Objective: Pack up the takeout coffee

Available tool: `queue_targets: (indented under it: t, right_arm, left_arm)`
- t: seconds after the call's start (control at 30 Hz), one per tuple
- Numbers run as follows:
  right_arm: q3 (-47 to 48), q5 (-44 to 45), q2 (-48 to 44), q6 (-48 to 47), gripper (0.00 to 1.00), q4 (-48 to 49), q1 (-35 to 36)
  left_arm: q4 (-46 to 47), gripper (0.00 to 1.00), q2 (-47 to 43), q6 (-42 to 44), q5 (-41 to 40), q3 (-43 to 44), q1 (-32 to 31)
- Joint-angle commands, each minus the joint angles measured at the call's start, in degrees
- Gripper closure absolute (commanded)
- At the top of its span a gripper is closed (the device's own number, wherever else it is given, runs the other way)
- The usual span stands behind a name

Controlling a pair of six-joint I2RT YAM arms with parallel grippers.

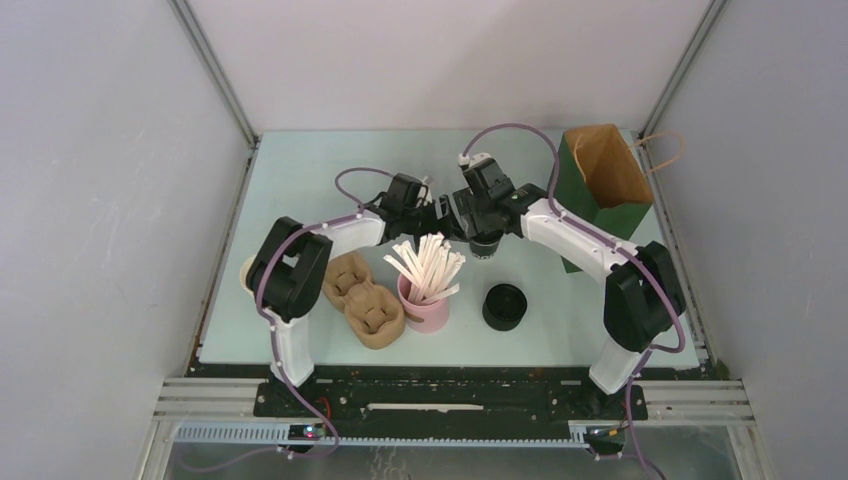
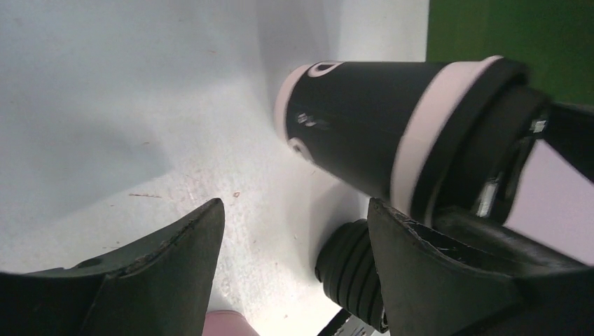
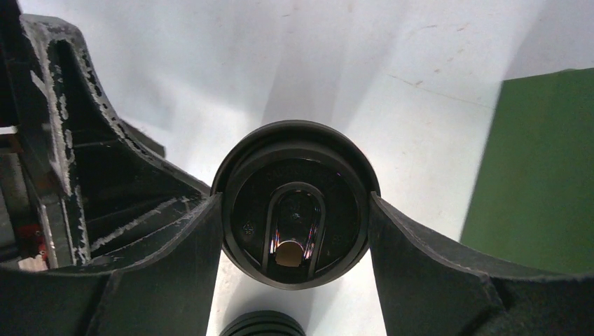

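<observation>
- Pinching the small black paper cup with round black plastic lid (image 2: 357, 133), the right tool (image 3: 295, 206) presses its two fingers against opposite sides of the lid.
- Beside that cup, the left tool (image 2: 294, 210) stands spread, gripping nothing.
- That cup is over the middle of the pale surface (image 1: 300, 180), left of the green paper bag (image 1: 600, 190).

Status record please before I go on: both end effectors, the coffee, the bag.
right end effector: shut on the takeout coffee, at its lid
left end effector: open, empty, beside the cup
paper bag: green, standing open, to the cup's right
cup lifted: cannot tell
</observation>
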Motion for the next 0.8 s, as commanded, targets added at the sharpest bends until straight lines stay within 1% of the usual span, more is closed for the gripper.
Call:
queue_targets:
  t: [0.0, 0.03, 0.13, 0.17, 0.27, 0.33, 0.37, 0.47, 0.53, 0.77]
  right_arm:
    - [1.65, -9.79, -1.78, 2.62, 0.42, 1.37, -1.68]
    - [0.89, -10.24, -2.76, 3.06, 0.42, 2.22, -1.89]
    - [0.02, -1.93, -4.4, 1.58, 0.44, 3.0, 0.1]
    - [0.04, -2.19, -4.61, 1.27, 0.43, 2.88, 0.26]
    - [-0.35, -7.75, -5.94, 2.46, 0.43, 3.04, -0.35]
    - [-1.28, 0.42, -6.51, 1.37, 0.44, 3.79, 1.93]
    - [-1.36, 2.76, -6.09, 0.24, 0.44, 3.98, 2.72]
    - [-0.41, -1.94, -4.46, 0.95, 0.43, 2.44, 0.78]
    - [-0.93, -1.3, -5.12, 1.15, 0.43, 2.55, 0.59]
    - [-0.84, -3.9, -7.18, 2.08, 0.43, 2.49, -1.56]
  left_arm:
    - [1.32, 0.2, -4.35, 1.17, -0.33, -0.53, -1.12]
    - [1.57, 0.2, -3.91, 0.99, -0.13, -0.39, -1.19]
    - [2.71, 0.2, -2.5, 0.19, 0.3, -0.41, -1.21]
    - [2.98, 0.2, -2.04, 0.08, 0.28, -0.37, -1.2]
    - [3.28, 0.2, -0.68, 0.11, 0.52, 0.12, -1.12]
    - [3.17, 0.2, -0.29, 0.43, 0.4, 0.46, -0.98]
    - [2.83, 0.2, -0.39, 0.68, 0.21, 0.51, -0.84]
    - [2.42, 0.2, -1.34, 1.26, -0.26, -0.23, -0.39]
    - [1.91, 0.2, -2.12, 1.57, -0.54, -0.71, -0.09]
    - [0.28, 0.19, -4.04, 2.78, -1.13, -1.45, 0.01]
